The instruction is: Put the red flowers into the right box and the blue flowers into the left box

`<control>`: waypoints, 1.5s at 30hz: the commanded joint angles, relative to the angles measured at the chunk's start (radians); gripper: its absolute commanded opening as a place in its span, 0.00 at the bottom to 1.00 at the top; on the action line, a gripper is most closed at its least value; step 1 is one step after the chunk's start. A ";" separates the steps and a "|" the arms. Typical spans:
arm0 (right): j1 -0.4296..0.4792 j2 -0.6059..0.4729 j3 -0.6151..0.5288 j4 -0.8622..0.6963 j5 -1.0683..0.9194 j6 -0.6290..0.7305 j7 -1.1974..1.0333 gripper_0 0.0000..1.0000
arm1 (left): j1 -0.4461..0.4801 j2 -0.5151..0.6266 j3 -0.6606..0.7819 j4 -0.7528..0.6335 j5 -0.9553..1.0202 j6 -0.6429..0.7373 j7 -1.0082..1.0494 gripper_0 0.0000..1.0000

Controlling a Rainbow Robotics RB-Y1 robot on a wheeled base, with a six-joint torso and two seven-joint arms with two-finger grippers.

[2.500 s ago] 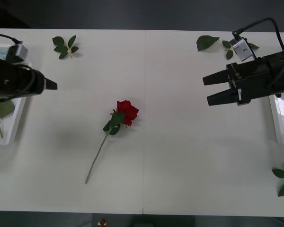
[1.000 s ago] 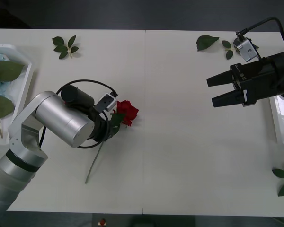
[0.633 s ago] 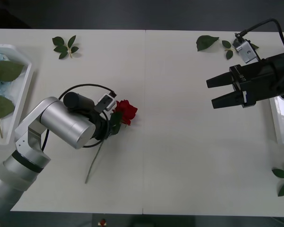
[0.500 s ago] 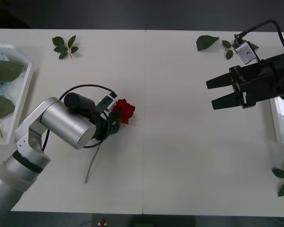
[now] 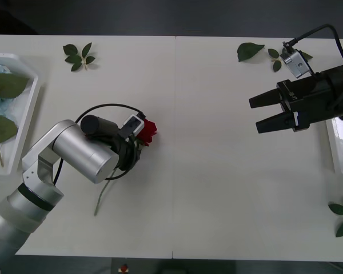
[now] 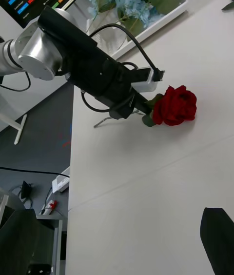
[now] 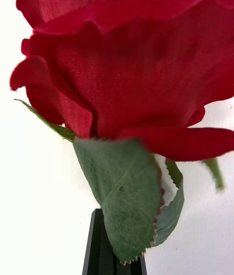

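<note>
Left hand (image 5: 138, 138) clamped on red rose (image 5: 148, 129) stem; right hand (image 5: 256, 113) spread, empty.

The left gripper (image 5: 138, 141) has come from over the left box (image 5: 28, 114) at the table's left edge to the middle of the table and closed on the red rose (image 5: 147, 130) just below its bloom — black fingers (image 7: 114, 250) pinch the stem under the leaves. The rose has shifted — its bloom has drawn back toward the left edge and the far edge, and the stem tip (image 5: 96, 212) has slid with it
</note>
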 commanded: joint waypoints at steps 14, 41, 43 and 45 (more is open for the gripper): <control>0.084 -0.043 -0.004 -0.014 -0.095 0.018 -0.012 0.96 | -0.018 0.101 0.401 -0.254 0.534 -0.007 -0.016 0.00; 0.434 0.399 -0.336 -0.066 0.058 -0.020 -0.012 0.96 | -0.030 -0.199 0.516 -0.177 0.885 -0.449 -0.087 0.00; 0.434 0.438 -0.350 -0.066 0.062 -0.029 -0.012 0.97 | -0.036 -0.235 0.494 -0.162 0.838 -0.451 -0.087 0.00; 0.434 0.476 -0.371 -0.066 0.077 -0.043 -0.012 0.97 | -0.041 -0.268 0.470 -0.145 0.793 -0.451 -0.087 0.00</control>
